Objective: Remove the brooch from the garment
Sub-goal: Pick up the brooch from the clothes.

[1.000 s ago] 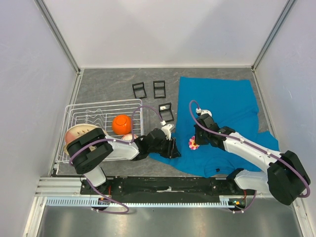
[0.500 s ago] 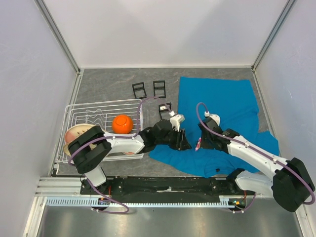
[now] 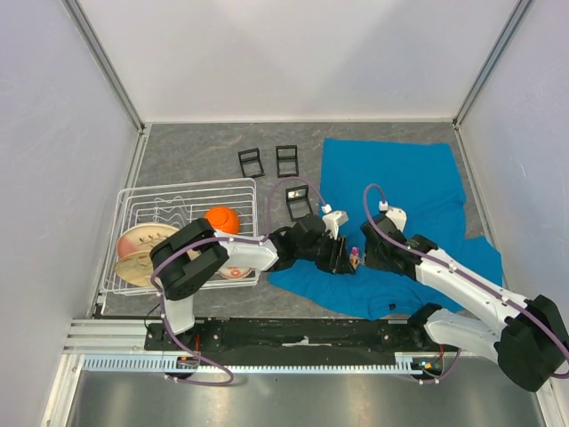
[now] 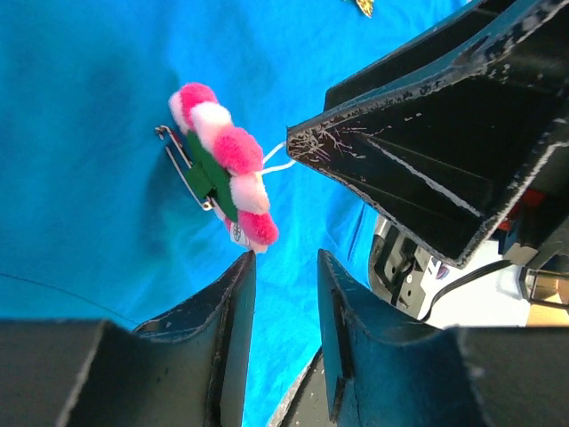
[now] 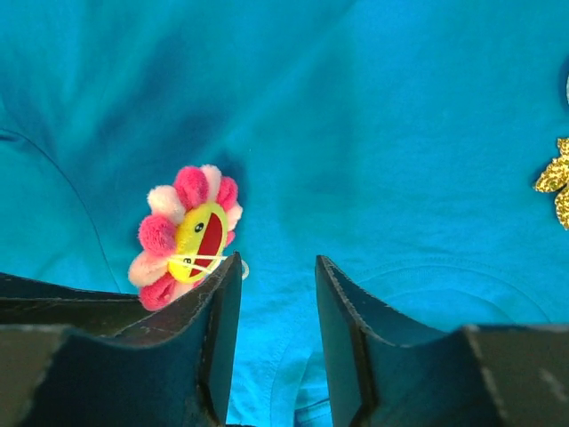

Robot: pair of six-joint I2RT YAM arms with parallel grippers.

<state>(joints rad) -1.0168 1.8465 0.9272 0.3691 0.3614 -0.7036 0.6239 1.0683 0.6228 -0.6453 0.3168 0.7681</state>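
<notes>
You have the brooch (image 4: pixel 222 178) standing edge-on near the garment's (image 3: pixel 400 182) left hem, face toward the right gripper (image 5: pixel 276 338) (pin clasp showing on its back); it and the left gripper (image 4: pixel 283 336) flank the brooch, jaws narrowly parted, gripping nothing.

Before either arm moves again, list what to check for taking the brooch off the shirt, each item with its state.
1. Jaws of the left gripper open and empty: ok.
2. Jaws of the right gripper open and empty: ok.
3. The brooch in sight of both wrist cameras: ok.
4. The brooch lined up between a pair of jaws: not ok; it sits off to one side of each gap.
5. The clasp freed from the garment: cannot tell.
6. Room between the two grippers: tight in the top view, likely not ok.
</notes>
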